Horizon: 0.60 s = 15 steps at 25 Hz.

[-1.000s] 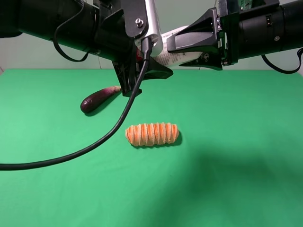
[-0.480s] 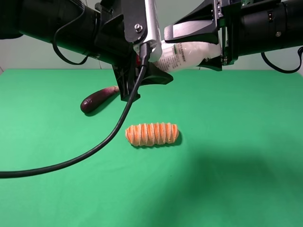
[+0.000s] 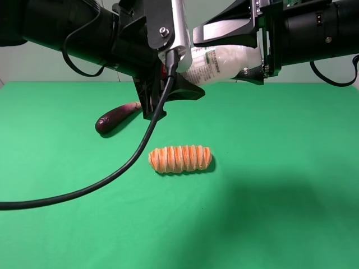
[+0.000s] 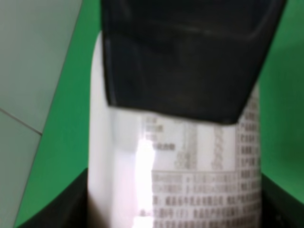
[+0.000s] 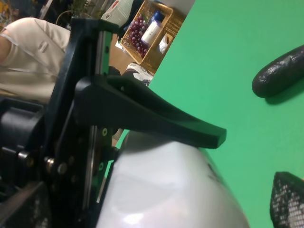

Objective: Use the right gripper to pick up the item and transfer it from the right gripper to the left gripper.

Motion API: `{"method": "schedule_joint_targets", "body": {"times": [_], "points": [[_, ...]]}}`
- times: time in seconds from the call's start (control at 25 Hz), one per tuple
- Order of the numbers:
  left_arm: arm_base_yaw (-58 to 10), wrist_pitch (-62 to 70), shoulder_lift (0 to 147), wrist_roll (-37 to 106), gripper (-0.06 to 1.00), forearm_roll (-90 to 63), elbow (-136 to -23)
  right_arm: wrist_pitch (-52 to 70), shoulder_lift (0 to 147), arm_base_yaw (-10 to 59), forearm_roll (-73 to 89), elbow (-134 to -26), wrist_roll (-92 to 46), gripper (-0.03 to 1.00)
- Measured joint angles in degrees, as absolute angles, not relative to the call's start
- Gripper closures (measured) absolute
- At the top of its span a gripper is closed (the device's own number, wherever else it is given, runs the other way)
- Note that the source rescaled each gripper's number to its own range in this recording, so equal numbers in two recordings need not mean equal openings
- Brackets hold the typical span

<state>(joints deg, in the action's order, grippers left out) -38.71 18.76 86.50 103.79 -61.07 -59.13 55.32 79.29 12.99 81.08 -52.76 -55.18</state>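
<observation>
Clamped a second ago, the right gripper [image 3: 224, 55] now stands spread around the white bottle [image 3: 231, 59], pinched by the left gripper [image 3: 182, 70]. Only the high view shows the orange ridged roll [image 3: 180, 159] below.

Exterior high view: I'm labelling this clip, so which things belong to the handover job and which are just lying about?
Part of the job: bottle, up in the air; left hand, closed on it; right hand, open around it.
Lying about: eggplant and orange ridged roll, both on the green table.
</observation>
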Motion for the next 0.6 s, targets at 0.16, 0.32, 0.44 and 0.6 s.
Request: {"method": "schedule_joint_targets", "body": {"times": [0.16,0.32,0.44,0.6], "points": [[-38.7,19.1,86.5,103.8,0.92,-61.1,-59.1,54.2,79.3,12.8,81.1,-52.8,-55.2,-0.03],[-38.7,19.7,86.5,103.8,0.92,-61.1,-59.1,53.8,78.8,10.0,81.0,-54.3,-55.2,-0.03],[-38.7,19.7,86.5,103.8,0.92,-61.0,-59.1,53.8,77.3,6.2,80.4,-56.3,-54.8,-0.03],[-38.7,19.7,86.5,103.8,0.92,-61.0,-59.1,53.2,74.6,1.6,77.8,-57.3,-53.4,-0.03]]}}
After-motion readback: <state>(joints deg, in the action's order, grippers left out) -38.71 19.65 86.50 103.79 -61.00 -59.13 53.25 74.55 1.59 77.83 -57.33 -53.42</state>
